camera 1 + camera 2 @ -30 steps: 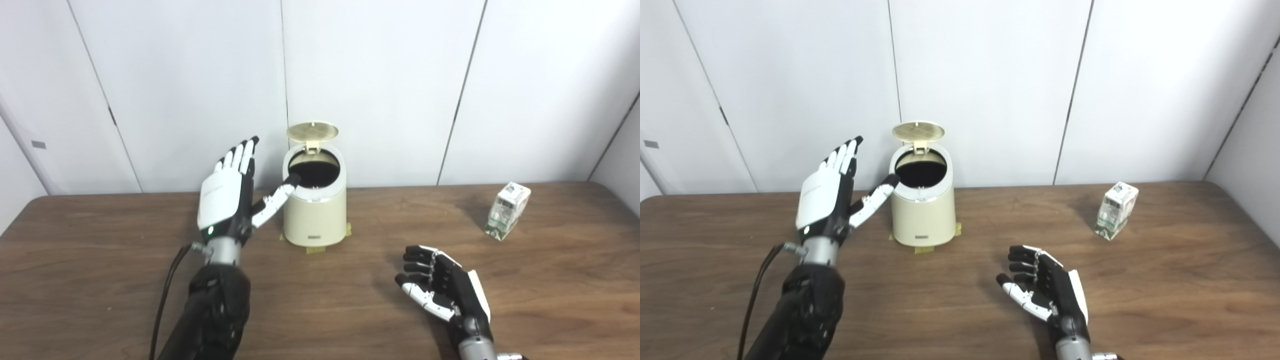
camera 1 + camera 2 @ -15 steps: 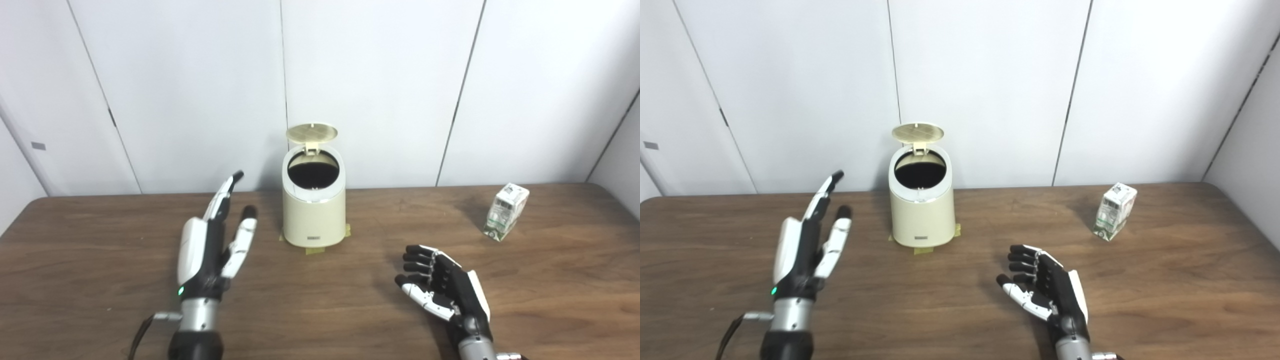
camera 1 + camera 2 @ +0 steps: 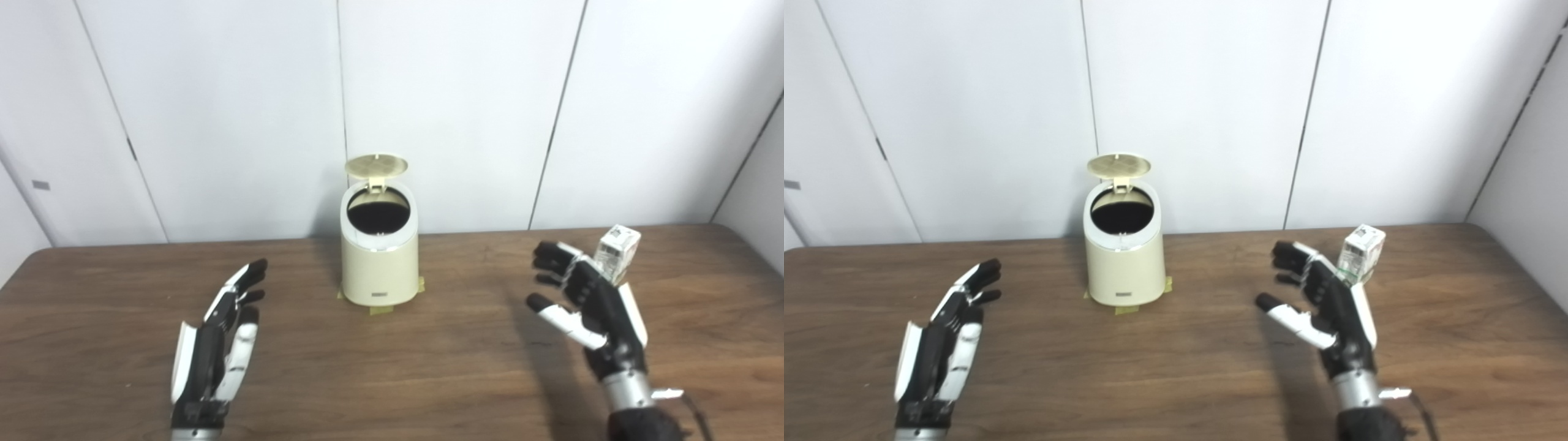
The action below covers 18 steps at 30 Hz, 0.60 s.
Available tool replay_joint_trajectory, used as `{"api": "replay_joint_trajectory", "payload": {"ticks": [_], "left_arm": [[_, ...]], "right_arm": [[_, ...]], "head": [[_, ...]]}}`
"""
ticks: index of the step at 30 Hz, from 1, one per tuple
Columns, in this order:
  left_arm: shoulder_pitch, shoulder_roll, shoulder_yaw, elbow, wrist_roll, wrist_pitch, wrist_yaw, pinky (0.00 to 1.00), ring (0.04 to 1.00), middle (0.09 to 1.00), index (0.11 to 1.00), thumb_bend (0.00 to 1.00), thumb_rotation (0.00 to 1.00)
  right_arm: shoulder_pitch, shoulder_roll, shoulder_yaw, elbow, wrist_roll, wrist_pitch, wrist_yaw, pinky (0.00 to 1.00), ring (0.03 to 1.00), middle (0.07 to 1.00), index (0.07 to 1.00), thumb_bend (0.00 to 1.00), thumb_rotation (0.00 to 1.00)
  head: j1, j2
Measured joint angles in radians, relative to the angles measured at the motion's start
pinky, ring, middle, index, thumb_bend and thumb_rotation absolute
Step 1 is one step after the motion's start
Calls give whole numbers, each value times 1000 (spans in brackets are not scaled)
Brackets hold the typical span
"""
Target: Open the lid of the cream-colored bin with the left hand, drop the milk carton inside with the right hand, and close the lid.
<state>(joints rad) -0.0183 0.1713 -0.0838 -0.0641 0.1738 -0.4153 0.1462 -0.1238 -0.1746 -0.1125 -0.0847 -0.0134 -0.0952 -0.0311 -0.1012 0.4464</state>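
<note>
The cream-colored bin stands at the back middle of the table, its round lid tipped up at the back and its dark mouth exposed. The small white and green milk carton stands at the back right, partly hidden behind my right hand. That hand is raised above the table, open, fingers spread, just in front and left of the carton and holding nothing. My left hand hovers well above the table at the front left, open and empty, well away from the bin.
The brown wooden table runs to white wall panels at the back. Strips of tape lie under the bin's base. A wall corner stands at the far right.
My left hand drew back from the bin's rim and sank to the front left. My right hand rose and moved back and right up to the carton. The lid stayed up.
</note>
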Motion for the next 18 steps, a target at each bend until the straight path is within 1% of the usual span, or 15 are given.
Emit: {"api": "replay_joint_trajectory", "payload": {"ticks": [2, 3, 4, 5, 7, 8, 9, 10, 11, 12, 13, 14, 16, 18], "left_arm": [[14, 4, 2, 0, -23, -1, -25, 833, 890, 882, 859, 439, 906], [17, 5, 2, -1, -29, -1, -33, 835, 892, 883, 860, 439, 906], [23, 6, 3, -3, -37, -1, -44, 833, 885, 877, 854, 415, 895], [25, 6, 3, -4, -42, -1, -51, 814, 873, 868, 846, 394, 866], [26, 1, 8, -8, -50, -1, -65, 799, 864, 862, 841, 358, 842], [29, -2, 12, -10, -52, -1, -68, 792, 860, 861, 840, 352, 838], [31, -4, 15, -11, -52, -1, -70, 791, 861, 864, 842, 348, 833], [33, -5, 17, -12, -52, -1, -74, 790, 859, 863, 837, 350, 815], [36, -5, 19, -12, -51, -1, -76, 792, 859, 860, 832, 345, 802], [38, -6, 21, -12, -49, -1, -77, 791, 856, 855, 825, 341, 784], [39, -8, 24, -14, -44, 0, -77, 795, 856, 855, 827, 336, 767], [39, -11, 28, -18, -38, 3, -77, 799, 858, 858, 832, 332, 767], [45, -20, 37, -31, -14, 10, -75, 793, 855, 855, 834, 330, 780], [56, -27, 45, -43, -2, 18, -75, 799, 859, 856, 835, 335, 794]], "right_arm": [[-16, -31, -6, -32, 1, 18, 6, 703, 762, 776, 778, 935, 478], [-26, -36, -9, -49, 2, 22, 6, 703, 762, 776, 778, 939, 479], [-43, -39, -11, -64, 5, 31, 8, 709, 768, 783, 790, 950, 481], [-56, -44, -13, -73, 1, 37, 9, 700, 760, 778, 791, 965, 505], [-81, -60, -25, -85, -26, 59, 3, 697, 764, 780, 795, 980, 518], [-94, -68, -33, -90, -43, 78, -3, 704, 771, 786, 803, 980, 508], [-107, -75, -43, -101, -55, 100, -8, 688, 780, 795, 811, 972, 508], [-115, -82, -53, -125, -65, 134, -10, 599, 794, 817, 826, 940, 484], [-125, -88, -60, -143, -72, 152, -11, 552, 819, 845, 844, 938, 484], [-140, -97, -68, -155, -81, 171, -10, 572, 841, 859, 855, 940, 477], [-157, -109, -78, -154, -91, 179, -13, 698, 863, 869, 866, 928, 453], [-170, -120, -86, -149, -102, 184, -18, 755, 873, 876, 875, 927, 447], [-196, -155, -105, -129, -137, 189, -34, 797, 897, 898, 899, 927, 449], [-212, -174, -116, -128, -156, 205, -45, 789, 906, 910, 905, 944, 439]], "head": [[-6, 5], [-6, 5], [-6, 5], [-8, 6], [-8, 6], [-9, 6], [-9, 8], [-9, 9], [-9, 9], [-9, 9], [-11, 11], [-11, 11], [-12, 14], [-15, 15]]}}
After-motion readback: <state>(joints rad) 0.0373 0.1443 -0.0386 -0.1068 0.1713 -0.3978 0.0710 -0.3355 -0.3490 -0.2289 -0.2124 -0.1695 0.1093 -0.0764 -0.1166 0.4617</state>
